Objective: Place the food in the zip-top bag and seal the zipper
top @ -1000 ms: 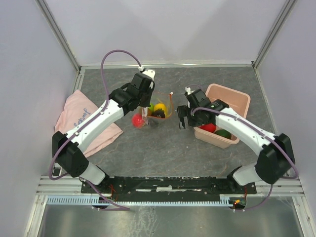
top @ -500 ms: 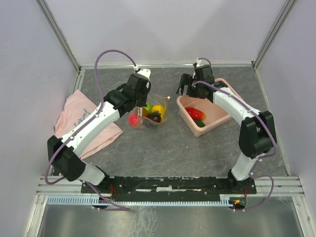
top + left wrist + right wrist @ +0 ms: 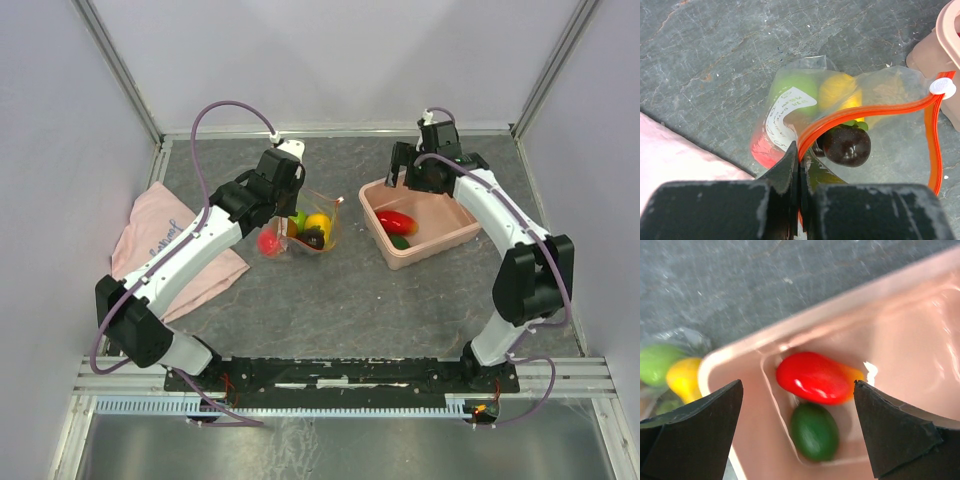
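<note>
The arm bases are bolted at the near edge of the grey table point(image 3: 330, 300). On the left side of the table, beside the left arm, lies a pink cloth point(image 3: 160, 240). Beyond it, near the table centre, the zip-top bag point(image 3: 890, 90) lies on the table with its mouth standing open. The left gripper point(image 3: 799, 152) reaches down to the bag; its jaws are together and clamped on the zipper point(image 3: 880, 108) at the near-left part of the mouth. From this point the red-orange strip curves across the bag to a small white end piece point(image 3: 942, 88) and returns along the right edge. A white label point(image 3: 790, 107) is on the bag wall just beside the clamped point. Inside the bag are a dark purple piece of food point(image 3: 846, 145), a yellow piece point(image 3: 840, 90) and a green piece point(image 3: 792, 90). A red piece point(image 3: 762, 150) shows at the lower left of the bag; whether it is inside the plastic cannot be told. To the right of the bag, close to it, stands a pink bin point(image 3: 840, 300). It holds a red piece point(image 3: 812, 377) and a dark green piece point(image 3: 814, 432), lying next to each other. The right gripper point(image 3: 408, 178) hovers above the far left part of the bin; its jaws are wide apart and hold nothing.
</note>
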Robot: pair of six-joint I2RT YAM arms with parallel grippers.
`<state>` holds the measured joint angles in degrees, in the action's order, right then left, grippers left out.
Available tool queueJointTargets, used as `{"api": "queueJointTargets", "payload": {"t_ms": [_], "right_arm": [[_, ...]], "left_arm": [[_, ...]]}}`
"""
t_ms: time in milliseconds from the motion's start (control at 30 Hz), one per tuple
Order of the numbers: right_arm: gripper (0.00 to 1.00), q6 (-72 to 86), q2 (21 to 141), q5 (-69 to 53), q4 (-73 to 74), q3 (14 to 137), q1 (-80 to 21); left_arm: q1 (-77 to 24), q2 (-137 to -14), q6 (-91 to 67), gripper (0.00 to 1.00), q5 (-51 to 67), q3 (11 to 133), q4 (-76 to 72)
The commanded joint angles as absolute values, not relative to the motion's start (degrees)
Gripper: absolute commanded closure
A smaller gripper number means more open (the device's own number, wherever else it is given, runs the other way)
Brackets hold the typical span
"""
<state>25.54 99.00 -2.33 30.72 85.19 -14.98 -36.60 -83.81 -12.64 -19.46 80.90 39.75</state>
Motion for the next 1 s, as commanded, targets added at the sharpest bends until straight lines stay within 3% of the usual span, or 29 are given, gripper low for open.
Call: {"api": "queueJointTargets", "payload": {"t_ms": [0, 333, 800, 967], "right_arm": [[0.00, 20.01, 93.18, 2.77, 42.96, 84.04, -14.96], [0.03, 15.29, 90.92, -0.13, 55.22, 79.34, -19.30], [0.03, 21.86, 95.32, -12.31, 50.13, 82.92, -32.35], [0.02, 18.25, 96.90, -8.30, 49.85, 85.75, -33.41]], "left_arm": [[-36.30, -82.13, -15.45, 0.97, -20.39, 81.83, 37.85], [-36.30, -84.08, -15.03, 0.97, -19.59, 82.79, 37.50], [-34.86, -84.25, -14.95, 0.97, -21.49, 83.45, 39.15], [-34.59, -83.90, -14.94, 0.97, -22.10, 83.45, 39.70]]}}
